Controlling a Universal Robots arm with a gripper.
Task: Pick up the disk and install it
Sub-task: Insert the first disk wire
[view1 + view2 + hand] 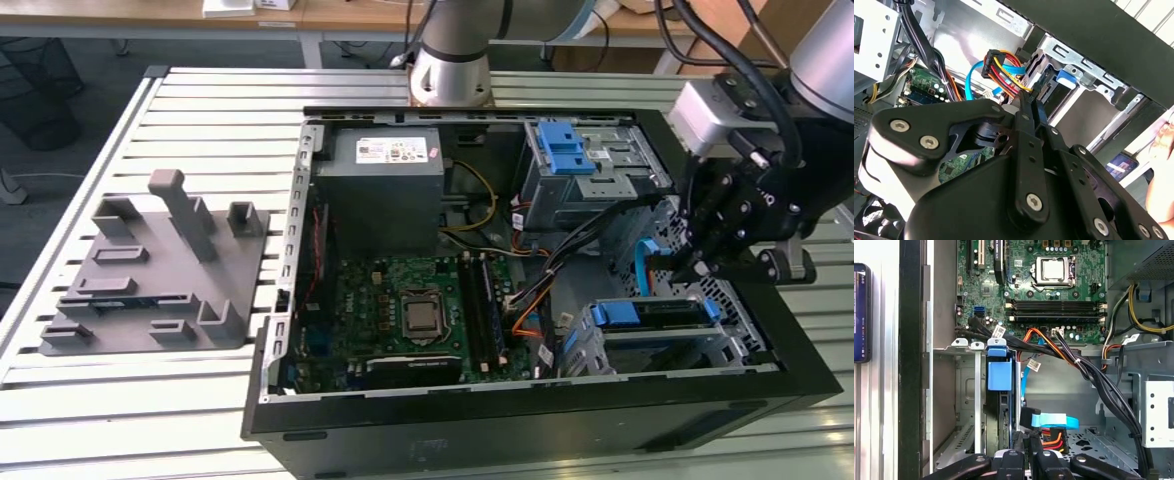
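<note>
Jaws closed (one pair), one disk (665, 312) just beside them

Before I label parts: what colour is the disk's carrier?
Bright blue; the first wrist view shows the carrier best.

A silver-grey arm (458, 55) stands at the exterior view's upper right, with a grey wrist block (707, 115) and black gripper (694, 268) bearing silver screws (1034, 202).
</note>
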